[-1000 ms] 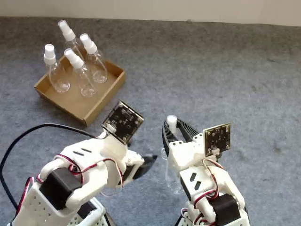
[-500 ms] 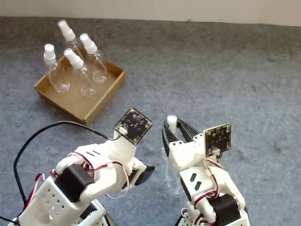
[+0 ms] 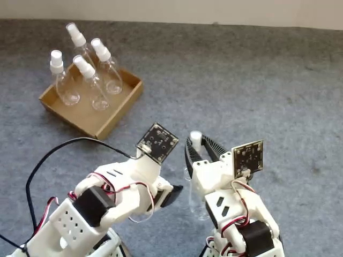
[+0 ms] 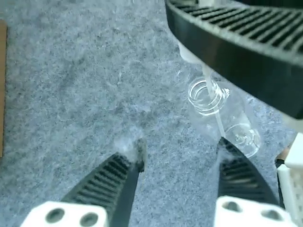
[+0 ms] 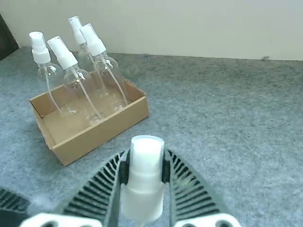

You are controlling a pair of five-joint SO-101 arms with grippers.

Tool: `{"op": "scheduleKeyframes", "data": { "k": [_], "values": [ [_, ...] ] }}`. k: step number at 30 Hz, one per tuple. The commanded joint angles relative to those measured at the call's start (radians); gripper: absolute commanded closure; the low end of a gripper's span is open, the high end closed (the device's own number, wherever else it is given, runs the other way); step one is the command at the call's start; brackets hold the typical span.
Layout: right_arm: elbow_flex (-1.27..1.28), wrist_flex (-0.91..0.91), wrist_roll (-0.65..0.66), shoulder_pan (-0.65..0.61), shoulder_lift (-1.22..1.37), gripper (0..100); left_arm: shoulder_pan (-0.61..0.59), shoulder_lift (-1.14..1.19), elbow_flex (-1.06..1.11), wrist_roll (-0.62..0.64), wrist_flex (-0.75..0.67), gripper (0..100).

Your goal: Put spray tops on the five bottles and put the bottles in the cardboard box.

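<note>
the right gripper leaned forward, fingers clamped on a spray top whose tube entered the open bottle; the left gripper pointed down beside it, spread wide, empty.

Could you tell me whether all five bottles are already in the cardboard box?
No: the cardboard box holds four capped bottles, while the uncapped fifth bottle is outside it on the carpet.

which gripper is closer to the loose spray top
Right. The right gripper is shut on the spray top; the left gripper is open, lower down, beside the uncapped bottle.
</note>
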Motion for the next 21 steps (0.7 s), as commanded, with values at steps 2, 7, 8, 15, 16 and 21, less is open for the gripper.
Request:
{"op": "scheduleKeyframes", "data": {
  "k": [2, 7, 8, 15, 16, 21],
  "values": [
    [-0.021, -0.002, 0.002, -0.008, -0.007, 98.8, 0.091, 0.007, 0.038, 0.086, -0.086, 81],
    [-0.019, -0.002, 0.002, -0.008, -0.007, 98.8, 0.097, 0.007, 0.117, 0.089, -0.198, 76],
    [-0.019, -0.002, 0.002, -0.008, -0.007, 98.8, 0.099, 0.007, 0.128, 0.091, -0.203, 73],
    [-0.018, -0.002, 0.002, -0.008, -0.007, 98.8, 0.099, -0.001, 0.196, 0.222, -0.227, 55],
    [-0.018, -0.002, 0.002, -0.008, -0.007, 98.8, 0.099, -0.001, 0.208, 0.232, -0.247, 55],
    [-0.018, -0.002, 0.002, -0.007, -0.007, 98.8, 0.101, -0.001, 0.297, 0.302, -0.405, 55]
  ]
}}
